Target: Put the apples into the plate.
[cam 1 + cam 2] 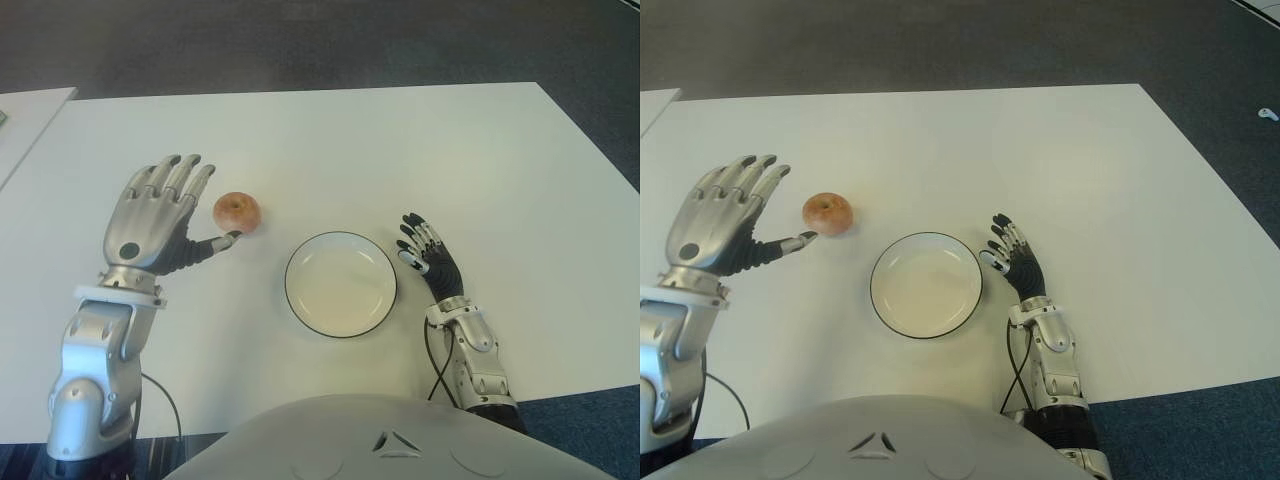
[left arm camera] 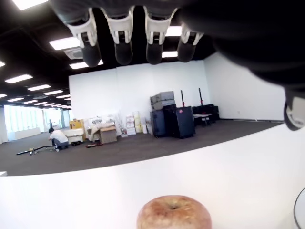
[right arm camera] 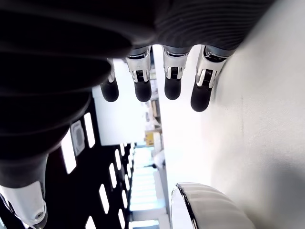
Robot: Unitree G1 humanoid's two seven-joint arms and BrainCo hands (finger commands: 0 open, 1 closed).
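One reddish apple (image 1: 237,211) sits on the white table (image 1: 400,150), up and to the left of the white plate (image 1: 340,284) with a dark rim. The plate holds nothing. My left hand (image 1: 165,215) is raised just left of the apple with its fingers spread and its thumb tip close to the fruit; it holds nothing. In the left wrist view the apple (image 2: 174,213) shows below the open fingers (image 2: 124,33). My right hand (image 1: 425,250) shows beside the plate's right edge, fingers relaxed and empty. The plate rim (image 3: 200,210) appears in the right wrist view.
A second white table edge (image 1: 25,115) shows at the far left. Dark carpet lies beyond the table's far edge and right side. A black cable (image 1: 432,365) runs along my right forearm.
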